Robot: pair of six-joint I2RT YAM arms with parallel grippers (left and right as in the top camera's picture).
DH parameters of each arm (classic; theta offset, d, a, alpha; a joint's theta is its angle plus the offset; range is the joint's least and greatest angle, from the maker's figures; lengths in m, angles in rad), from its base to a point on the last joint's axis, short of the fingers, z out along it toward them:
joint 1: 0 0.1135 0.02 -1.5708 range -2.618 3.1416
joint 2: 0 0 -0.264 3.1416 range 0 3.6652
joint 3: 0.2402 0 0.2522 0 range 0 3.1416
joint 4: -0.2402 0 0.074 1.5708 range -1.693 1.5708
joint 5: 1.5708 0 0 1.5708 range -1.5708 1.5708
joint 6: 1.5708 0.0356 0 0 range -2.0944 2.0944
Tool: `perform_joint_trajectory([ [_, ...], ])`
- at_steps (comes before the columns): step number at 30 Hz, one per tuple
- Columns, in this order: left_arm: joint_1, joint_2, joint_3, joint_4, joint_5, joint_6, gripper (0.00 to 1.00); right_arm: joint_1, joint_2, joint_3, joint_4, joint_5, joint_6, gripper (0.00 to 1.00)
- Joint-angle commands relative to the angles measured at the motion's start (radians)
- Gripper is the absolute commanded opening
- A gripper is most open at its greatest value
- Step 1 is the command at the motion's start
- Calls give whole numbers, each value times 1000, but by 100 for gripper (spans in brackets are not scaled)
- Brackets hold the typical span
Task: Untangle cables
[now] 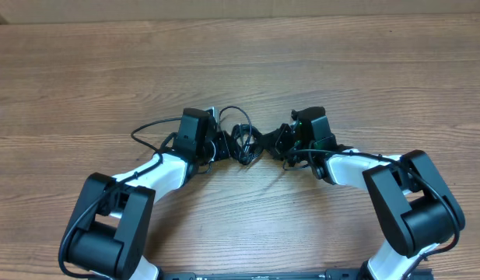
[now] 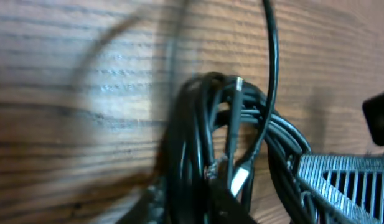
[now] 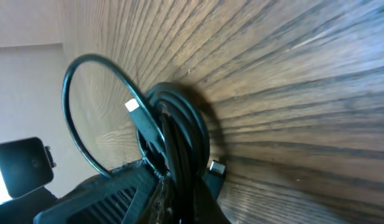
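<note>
- Cables point(image 1: 241, 140), thin and black, lie knotted in a small bundle on a wooden table point(image 1: 240, 54), with a robot claw on either side.
- The left claw point(image 1: 218, 144) sits hard against the left side of the bundle. Its own camera shows cords crowded right in front of it, but I cannot tell whether its jaws are apart or clamped.
- The right claw point(image 1: 280, 144) sits at the right side of the bundle with its jaws together, and at most one thin cord can be pinched between them.
- One loop point(image 3: 73, 93) springs free of the bundle, and a small pale plug point(image 3: 134, 106) pokes out of the bundle beside it.
- Risk: if the claws draw away from the bundle while gripping several cords at once, the knot will likely tighten rather than open.
- Risk: a plug may catch inside the bundle under a pull, jerking a cord out of a claw.
- Risk: if the left claw has no firm hold, the whole bundle may simply drag along after the right claw.
</note>
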Motion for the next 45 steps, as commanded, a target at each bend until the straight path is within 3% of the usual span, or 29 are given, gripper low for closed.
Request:
perform_joint_trajectory([
  [1, 5, 10, 18, 11, 45, 1, 8, 3, 6, 13, -5, -8, -7, 4],
  [11, 5, 11, 18, 11, -17, 8, 4, 3, 6, 13, -10, 48, -8, 4],
  [19, 20, 11, 18, 18, -60, 2, 4, -18, 6, 13, -55, 48, -11, 35],
  [23, 37, 11, 18, 11, -59, -4, 4, -38, 6, 13, -65, 19, -55, 62],
  [27, 37, 11, 18, 11, -59, -4, 4, -54, 6, 13, -58, -69, -116, 72],
  [30, 37, 10, 18, 11, -60, -5, 4, -74, 6, 13, -57, -197, -129, 72],
  [35, 38, 10, 18, 10, -64, -19, 4, -117, 6, 13, -8, -410, -229, 63],
  [45, 38, 11, 18, 15, -64, -48, 4, -120, 6, 13, 7, -534, -293, 61],
])
